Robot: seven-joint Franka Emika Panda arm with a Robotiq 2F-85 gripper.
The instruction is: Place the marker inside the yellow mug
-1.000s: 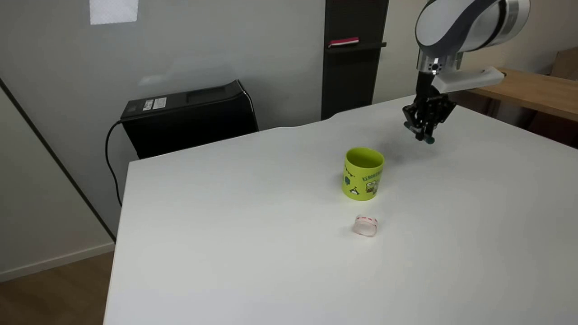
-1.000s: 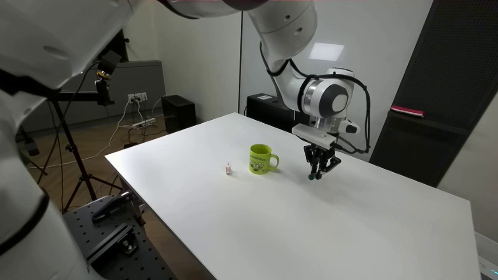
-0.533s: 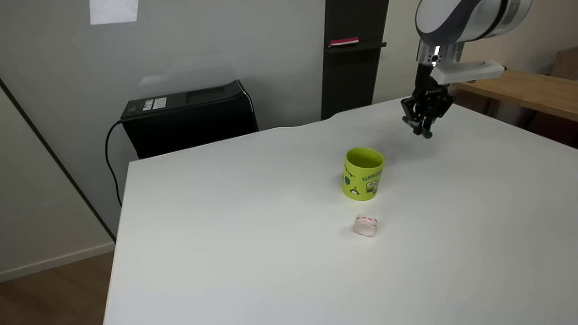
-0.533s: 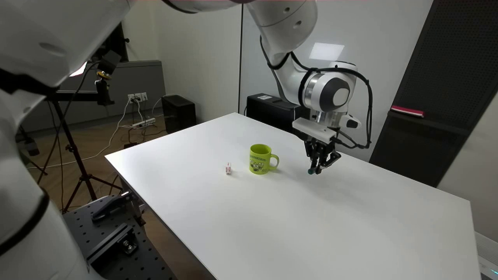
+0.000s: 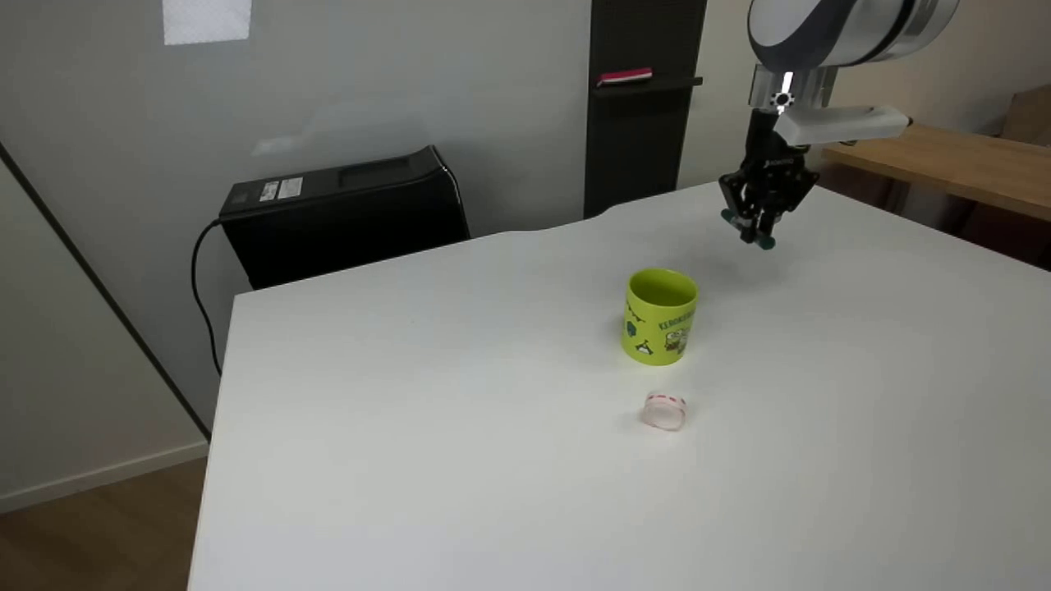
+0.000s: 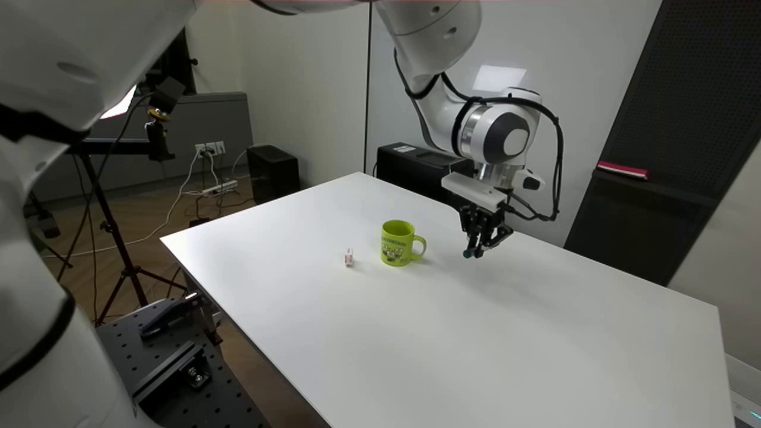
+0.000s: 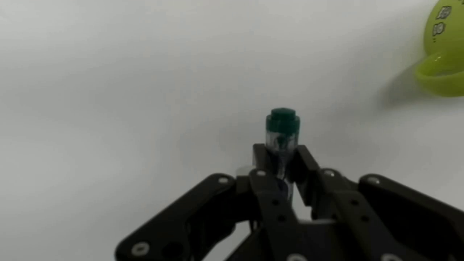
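The yellow mug [image 5: 659, 320] is yellow-green and stands upright on the table, its handle visible in an exterior view [image 6: 396, 244]. Part of the mug and its handle show at the upper right of the wrist view [image 7: 446, 40]. My gripper [image 7: 281, 159] is shut on the marker [image 7: 282, 125], a clear-and-dark stick with green ends. The fingers cover its middle. The marker lies about level across the fingertips; its ends stick out in an exterior view [image 5: 766, 243]. The gripper [image 6: 475, 249] holds it above the table, beside the mug's handle side and apart from the mug.
A small clear lump with red marks [image 5: 664, 410] lies on the white table [image 5: 427, 427] near the mug, on the side away from the gripper. It also shows in an exterior view [image 6: 349, 257]. A black box [image 5: 345, 213] stands behind the table's far edge.
My gripper has risen a little with the marker in it and shifted slightly left in both exterior views, toward the mug. The mug and the clear lump have not moved.
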